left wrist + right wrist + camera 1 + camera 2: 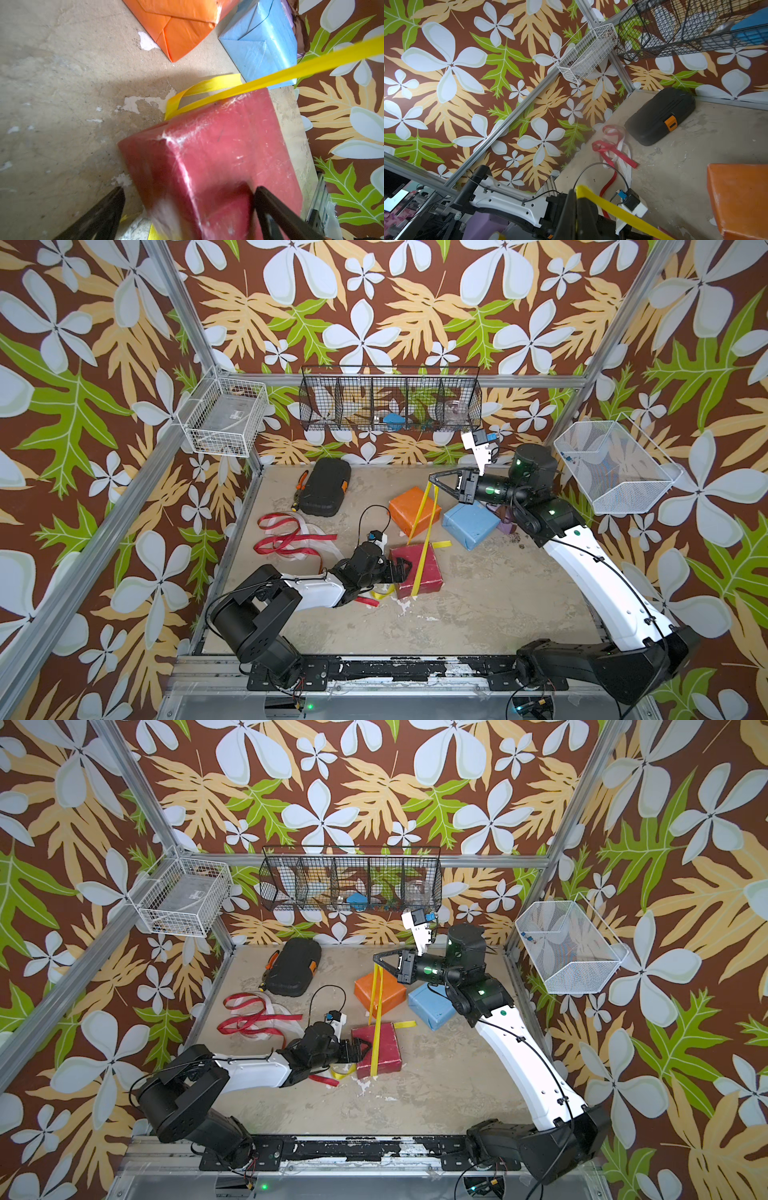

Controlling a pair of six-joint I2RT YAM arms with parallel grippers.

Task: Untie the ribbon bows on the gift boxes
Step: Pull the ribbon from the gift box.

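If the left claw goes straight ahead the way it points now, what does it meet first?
Almost surely the dark red paper-wrapped gift box: the open left claw already straddles its near end, one finger beside it. The taut yellow satin ribbon crosses further on.

Yellow ribbon (424,560), dark red box (428,572)

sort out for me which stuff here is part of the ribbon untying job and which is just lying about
Part of the job:
- yellow ribbon, pinched by the right gripper
- dark red box
- orange box
- light blue box
- red ribbon, loose

Lying about:
- black tool case
- wire baskets
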